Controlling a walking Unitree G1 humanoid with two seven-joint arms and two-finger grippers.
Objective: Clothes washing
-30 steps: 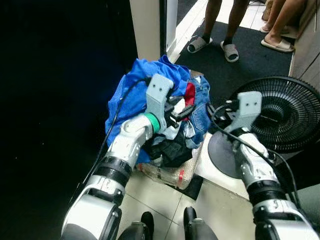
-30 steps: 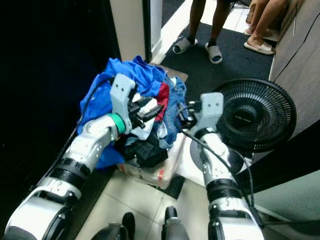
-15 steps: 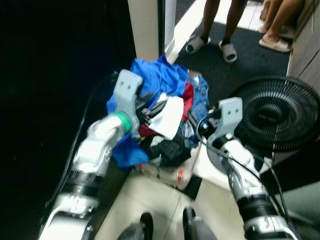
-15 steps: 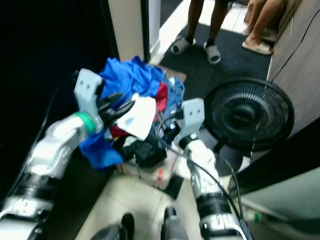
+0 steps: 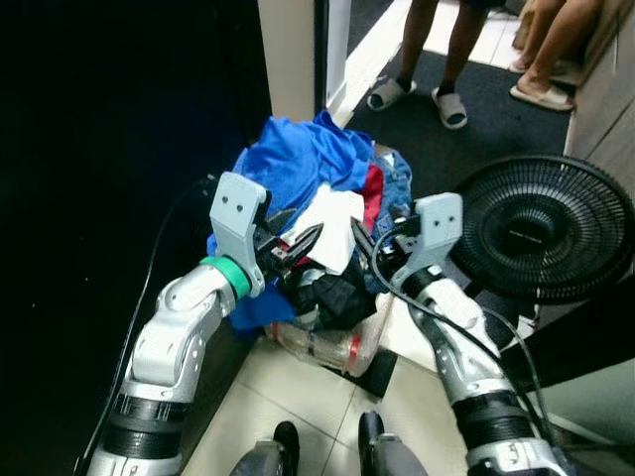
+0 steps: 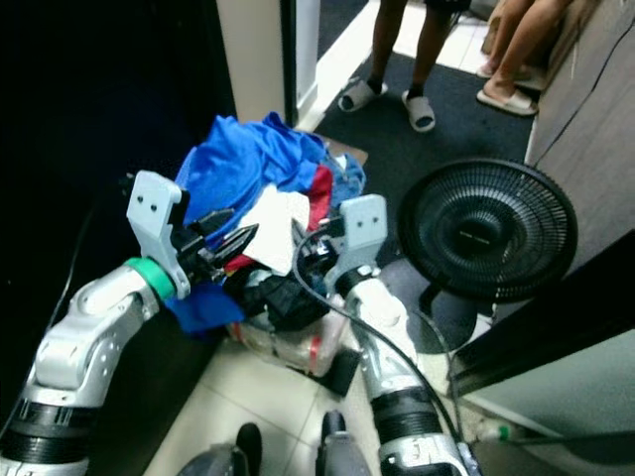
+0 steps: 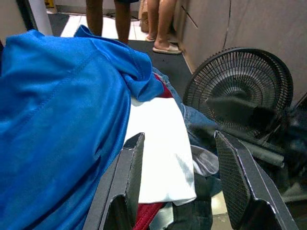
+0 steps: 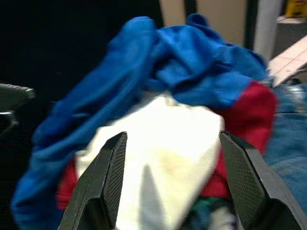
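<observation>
1. Both pincers point into the laundry pile from the near side: the left pincer [image 5: 298,241] hangs spread and empty at the pile's left flank, and the right pincer [image 5: 369,246] sits spread and empty just right of the pile's middle.
2. A heap of clothes [image 5: 317,198] fills a clear basket [image 5: 327,345] on the pale tiled floor [image 5: 298,397], piled higher than the basket's rim.
3. On top, a blue shirt [image 5: 293,159] drapes from the far peak down the left side, its long run falling toward the near left.
4. Across the centre lies a white garment [image 7: 160,148], its long axis running near to far, between both sets of fingers [image 7: 127,177].
5. Red cloth [image 5: 375,183] and denim [image 5: 399,193] show on the right, and black cloth [image 5: 332,296] at the near edge.
6. To the right stands a black floor fan [image 5: 546,243].
7. Far off, on a dark mat [image 5: 466,119], stand people's feet in sandals [image 5: 451,107].
</observation>
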